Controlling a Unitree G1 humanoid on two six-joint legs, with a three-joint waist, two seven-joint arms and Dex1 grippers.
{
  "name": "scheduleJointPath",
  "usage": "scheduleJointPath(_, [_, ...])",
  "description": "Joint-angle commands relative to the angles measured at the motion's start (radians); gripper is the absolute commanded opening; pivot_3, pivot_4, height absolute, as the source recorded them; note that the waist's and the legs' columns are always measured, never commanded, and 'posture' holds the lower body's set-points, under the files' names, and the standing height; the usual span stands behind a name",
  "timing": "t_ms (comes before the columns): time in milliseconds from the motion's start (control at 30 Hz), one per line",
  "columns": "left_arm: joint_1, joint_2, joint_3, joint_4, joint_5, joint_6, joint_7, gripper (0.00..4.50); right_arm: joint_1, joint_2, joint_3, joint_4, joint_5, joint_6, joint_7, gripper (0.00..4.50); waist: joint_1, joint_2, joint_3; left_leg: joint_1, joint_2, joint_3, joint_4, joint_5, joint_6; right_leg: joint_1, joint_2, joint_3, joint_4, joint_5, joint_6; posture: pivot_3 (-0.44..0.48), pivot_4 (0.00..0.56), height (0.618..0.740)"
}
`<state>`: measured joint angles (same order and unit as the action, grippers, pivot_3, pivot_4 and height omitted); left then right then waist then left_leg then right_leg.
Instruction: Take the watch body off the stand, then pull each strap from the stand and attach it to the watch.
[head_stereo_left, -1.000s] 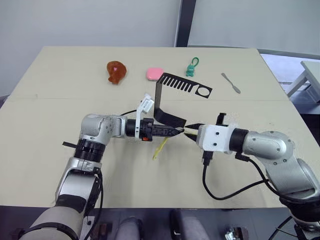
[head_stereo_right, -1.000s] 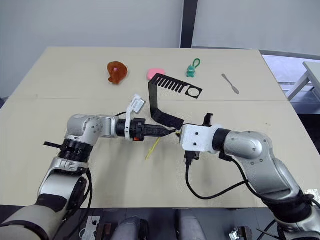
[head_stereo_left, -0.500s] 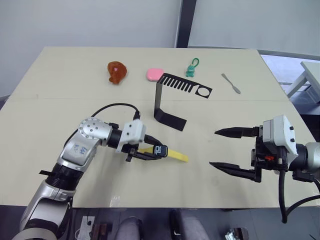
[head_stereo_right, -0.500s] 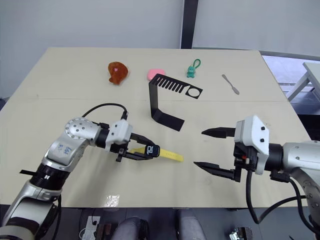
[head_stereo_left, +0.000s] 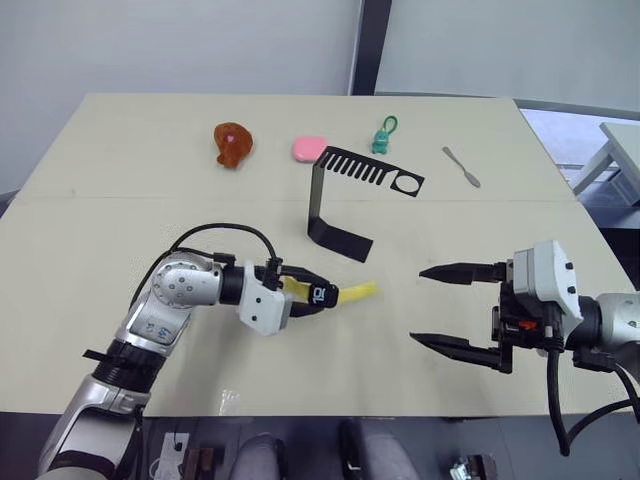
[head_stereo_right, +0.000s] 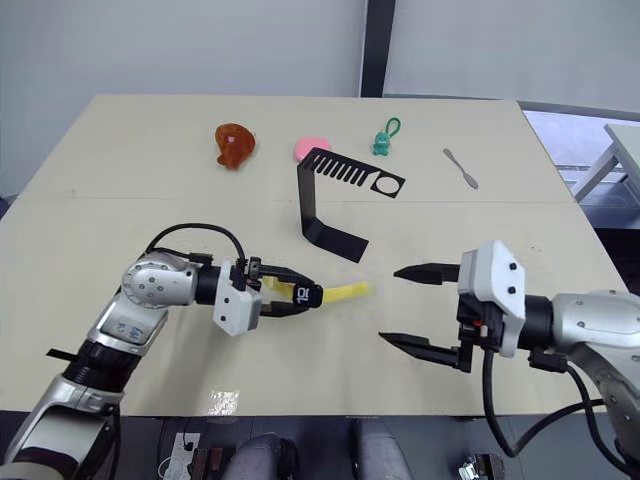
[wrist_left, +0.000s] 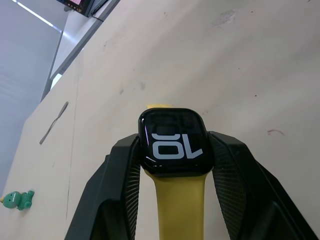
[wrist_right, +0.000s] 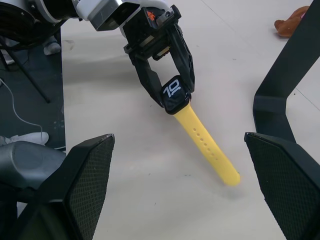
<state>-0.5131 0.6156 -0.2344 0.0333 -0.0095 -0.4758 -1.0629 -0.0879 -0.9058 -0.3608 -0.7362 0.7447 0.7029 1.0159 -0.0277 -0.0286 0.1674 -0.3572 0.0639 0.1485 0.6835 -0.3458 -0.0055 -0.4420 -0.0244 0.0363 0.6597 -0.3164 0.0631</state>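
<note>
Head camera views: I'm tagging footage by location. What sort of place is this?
Probably a lab or test room: a plain beige table against bare grey walls, with scattered test props like the black bent-sheet stand and teal keychain figure.

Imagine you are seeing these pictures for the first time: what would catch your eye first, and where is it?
The bright yellow strap stands out most, joined to the black watch body that the left gripper pinches near the table's front middle. Across from it the right gripper hangs wide open and empty. Behind them stands the black stand, with a reddish-brown toy and a pink object further back.
</note>
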Motion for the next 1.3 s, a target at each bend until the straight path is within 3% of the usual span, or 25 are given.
scheduleJointPath(33, [-0.009,0.004,0.018,-0.033,-0.046,0.091,0.005,1.59,-0.003,-0.012,-0.003,-0.001,-0.005,-0.026,-0.024,4.41,0.000,0.000,0.000,0.000,0.000,0.000,0.000,0.000,0.000,0.000,0.000,0.000,0.000,0.000,0.000,0.000,0.150,0.740])
scheduleJointPath(167, [-0.004,0.010,-0.002,-0.087,-0.195,0.566,-0.064,1.59,0.030,-0.007,0.011,0.002,-0.033,-0.054,-0.030,4.41,0.001,0.000,0.000,0.000,0.000,0.000,0.000,0.000,0.000,0.000,0.000,0.000,0.000,0.000,0.000,0.000,0.150,0.740])
scheduleJointPath(233, [-0.007,0.007,-0.005,-0.088,-0.234,0.703,-0.082,1.59,0.041,-0.006,0.019,0.004,-0.042,-0.065,-0.033,4.41,0.000,0.000,0.000,0.000,0.000,0.000,0.000,0.000,0.000,0.000,0.000,0.000,0.000,0.000,0.000,0.000,0.150,0.740])
scheduleJointPath(400, [-0.058,-0.012,-0.051,-0.012,-0.196,0.789,-0.111,1.59,0.078,-0.010,0.018,0.000,-0.057,-0.082,-0.040,4.41,0.001,0.000,0.000,0.000,0.000,0.000,0.000,0.000,0.000,0.000,0.001,0.000,0.000,0.000,0.000,0.000,0.150,0.740])
scheduleJointPath(533, [-0.079,-0.026,-0.132,0.072,-0.102,0.694,-0.131,1.59,0.131,-0.020,0.000,-0.012,-0.079,-0.096,-0.035,4.41,0.001,0.000,0.000,0.000,0.000,0.000,0.000,0.000,0.000,0.000,0.001,0.000,0.000,0.000,0.000,0.000,0.150,0.740])
scheduleJointPath(633, [-0.071,-0.024,-0.124,0.092,-0.101,0.684,-0.137,3.04,0.163,-0.030,-0.021,-0.003,-0.103,-0.115,-0.028,4.50,0.001,0.000,0.000,0.000,0.000,0.000,0.000,0.000,0.000,0.000,0.001,0.000,0.000,0.000,0.000,0.000,0.150,0.740])
scheduleJointPath(733, [-0.046,0.006,-0.050,0.045,-0.157,0.724,-0.140,4.46,0.200,-0.035,-0.059,0.006,-0.102,-0.127,-0.014,4.50,0.000,0.000,0.000,0.000,0.000,0.000,0.001,0.000,0.000,0.000,0.001,0.000,0.001,0.000,0.000,0.000,0.150,0.740])
scheduleJointPath(833, [0.011,0.100,0.069,-0.075,-0.284,0.799,-0.207,4.46,0.229,-0.046,-0.107,0.022,-0.087,-0.135,0.015,4.50,-0.007,0.000,0.000,0.000,0.001,0.000,0.000,0.000,0.000,0.000,0.001,0.000,0.001,0.000,0.000,0.000,0.150,0.740])
scheduleJointPath(900, [0.073,0.205,0.190,-0.173,-0.410,0.898,-0.271,4.46,0.239,-0.060,-0.161,0.044,-0.052,-0.121,0.046,4.50,-0.009,0.000,0.000,0.001,0.002,0.000,0.000,0.000,-0.001,0.000,0.002,0.000,0.001,-0.001,-0.001,0.000,0.150,0.740])
scheduleJointPath(1000, [0.163,0.355,0.325,-0.242,-0.503,1.011,-0.317,4.46,0.252,-0.086,-0.235,0.092,-0.008,-0.101,0.102,4.50,-0.005,0.000,0.000,0.001,0.002,0.000,-0.001,0.000,-0.002,0.000,0.001,0.000,0.001,-0.001,-0.002,0.000,0.150,0.740])
scheduleJointPath(1133, [0.291,0.496,0.542,-0.207,-0.542,1.063,-0.337,4.46,0.279,-0.129,-0.315,0.166,-0.008,-0.114,0.182,4.50,-0.002,0.000,0.000,0.004,0.001,0.000,-0.001,0.000,-0.001,0.003,0.000,-0.001,-0.001,-0.001,-0.002,0.000,0.150,0.740])
scheduleJointPath(1300, [0.405,0.553,0.691,-0.116,-0.485,1.001,-0.334,4.46,0.285,-0.156,-0.341,0.248,-0.043,-0.162,0.247,4.50,0.000,0.000,0.000,0.004,0.000,-0.001,-0.001,-0.002,0.000,0.006,0.000,-0.003,-0.003,-0.001,-0.002,0.000,0.150,0.740])
